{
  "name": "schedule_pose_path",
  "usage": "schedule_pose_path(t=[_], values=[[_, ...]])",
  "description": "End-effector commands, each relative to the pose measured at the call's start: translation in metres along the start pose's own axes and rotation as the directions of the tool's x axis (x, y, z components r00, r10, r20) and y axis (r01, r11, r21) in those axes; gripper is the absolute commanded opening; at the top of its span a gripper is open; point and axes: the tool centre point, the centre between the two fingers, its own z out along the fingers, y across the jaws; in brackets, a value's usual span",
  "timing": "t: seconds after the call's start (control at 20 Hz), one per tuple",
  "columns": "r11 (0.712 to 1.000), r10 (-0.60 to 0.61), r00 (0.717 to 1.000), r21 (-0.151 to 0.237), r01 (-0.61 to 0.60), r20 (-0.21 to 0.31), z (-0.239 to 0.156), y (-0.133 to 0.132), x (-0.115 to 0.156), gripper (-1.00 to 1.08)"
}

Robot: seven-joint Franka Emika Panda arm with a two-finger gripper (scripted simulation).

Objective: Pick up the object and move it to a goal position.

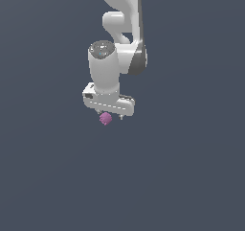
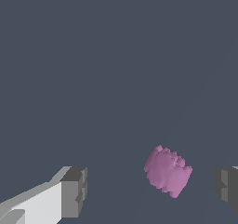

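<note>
- Surface point(image 1: 52, 177): flat, uniform slate-grey plane filling both views; matte, without seams, grain or markings. Whether it is a bench or a floor cannot be told.
- Arm point(image 1: 122, 31): glossy white, smooth rounded segments descending from the top of the exterior view; a dark grey band at the elbow-like joint and a dark speckled round cap on the wrist housing. No readable writing or brand.
- Gripper point(image 1: 111, 116): white, boxy crossbar with a faint dotted seam along its face, pointing downward.
- Fingers point(image 2: 74, 192): squared grey blocks with ridged inner faces, one on a white stem; in the wrist view they stand well apart, released, with clear gaps to the object on either side.
- Object point(image 2: 168, 171): small magenta-purple lump, rounded, with a bumpy berry-like surface. It sits between the fingers, nearer one than the other, touching neither. In the exterior view it point(image 1: 105, 118) shows just beneath the gripper, toward the exterior view's left end of the crossbar.
</note>
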Motion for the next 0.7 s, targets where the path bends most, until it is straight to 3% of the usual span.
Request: schedule_pose_path(t=[0.0, 0.2, 0.65], values=[[0.998, 0.069, 0.998, 0.0, -0.069, 0.005, 0.011, 0.007, -0.007, 1.0], [0.979, 0.202, 0.979, -0.004, -0.202, 0.013, 0.03, 0.022, -0.02, 1.0], [0.905, 0.426, 0.904, -0.018, -0.426, 0.022, 0.061, 0.047, -0.046, 1.0]])
